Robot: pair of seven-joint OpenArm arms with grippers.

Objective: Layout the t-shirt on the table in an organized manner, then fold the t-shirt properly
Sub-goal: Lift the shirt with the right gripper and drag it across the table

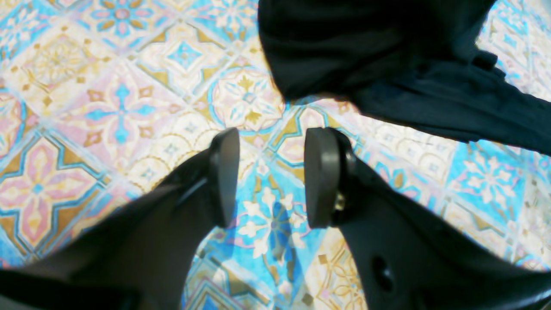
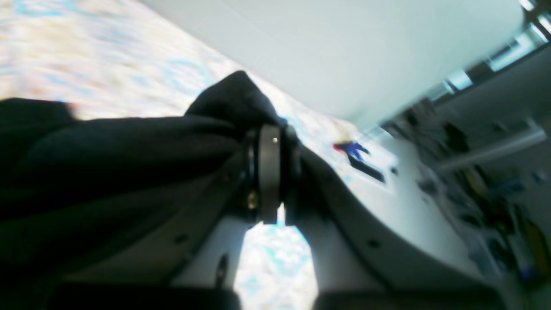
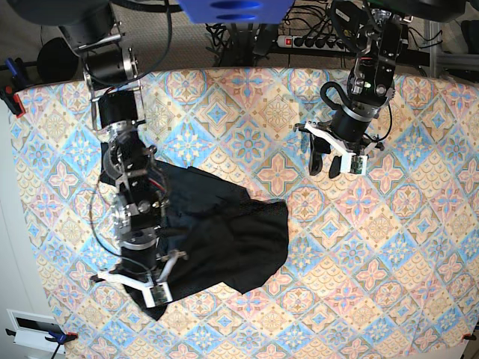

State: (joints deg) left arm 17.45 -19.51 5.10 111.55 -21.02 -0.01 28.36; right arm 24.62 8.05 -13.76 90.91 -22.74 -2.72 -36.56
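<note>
Presently catalogued: one plain black long-sleeved t-shirt (image 3: 217,235) of thin, soft fabric, lying bunched and creased on the table (image 3: 389,247), a wide surface covered in pastel pink, blue and cream diamond-tile cloth. The garment is found toward the table's left half in the base view, nearer the front edge than the back.

Right gripper (image 3: 153,290): pressed together, pinching a fold of the t-shirt at the garment's front-left end; black fabric is seen bunched over and beside its fingers in the right wrist view.

Left gripper (image 1: 271,176): spread, nothing held, hovering over bare tablecloth toward the back-right; the t-shirt's nearest edge lies just beyond its fingertips (image 1: 226,172), apart from them.

Risks judged: only one layer may be caught by the pinch, so the thin cloth may slip free when pulled; a single-point pull may drag the heap rather than spread it; the tablecloth may be snagged if the spread gripper descends too low.
</note>
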